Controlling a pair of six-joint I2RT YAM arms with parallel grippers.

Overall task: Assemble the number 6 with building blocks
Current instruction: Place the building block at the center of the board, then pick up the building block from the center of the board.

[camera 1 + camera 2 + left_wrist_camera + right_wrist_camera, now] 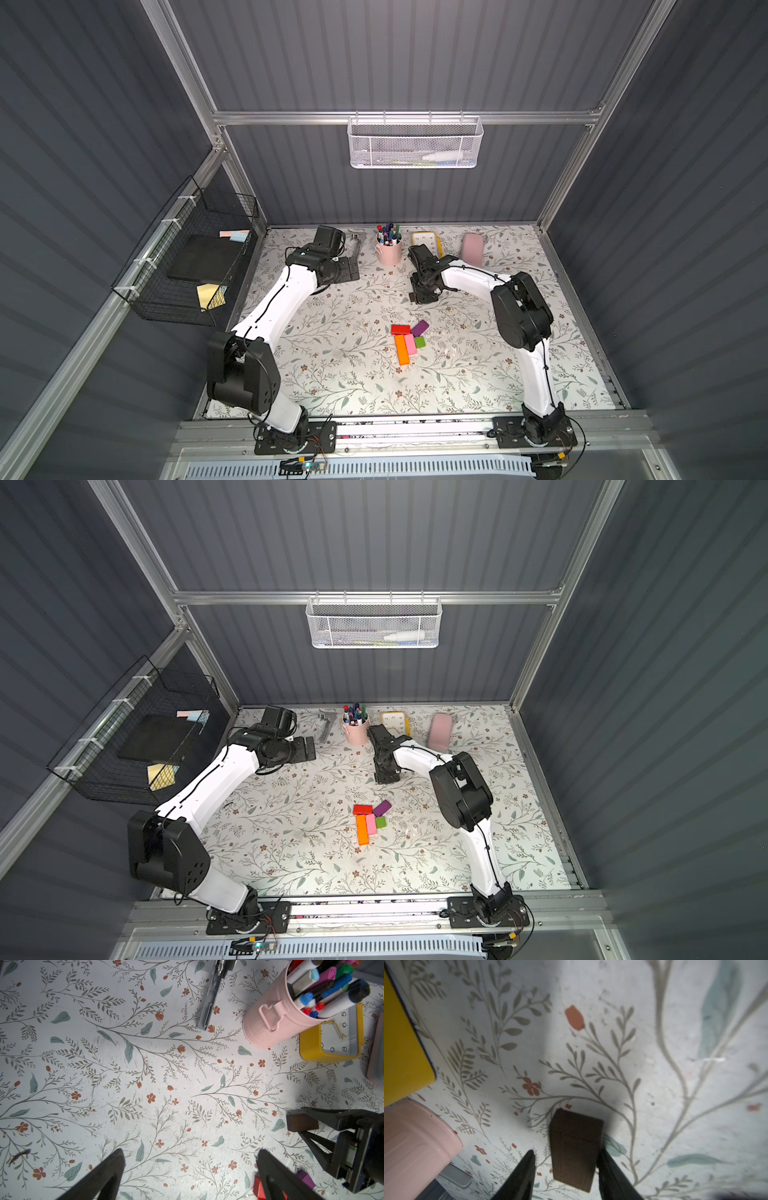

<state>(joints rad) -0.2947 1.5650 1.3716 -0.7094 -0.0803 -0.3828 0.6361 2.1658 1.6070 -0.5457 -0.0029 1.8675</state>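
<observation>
Five building blocks lie in a cluster at mid-table in both top views. Orange (401, 350) and pink (410, 344) lie side by side, the green cube (420, 342) touches the pink one, red (400, 329) lies across their far ends, and purple (419, 328) lies tilted beside red. They do not form a number 6. Farther back, the dark brown block (576, 1147) stands between the fingers of my right gripper (566, 1152), which is open with a gap on one side. My left gripper (191, 1159) is open and holds nothing, back left of the blocks (354, 267).
Along the back edge are a grey metal tool (356, 245), a pink pen cup (388, 253), a yellow clock (426, 241) and a pale pink case (472, 247). A black wire basket (187, 257) hangs on the left wall and a white mesh one (415, 143) on the back wall.
</observation>
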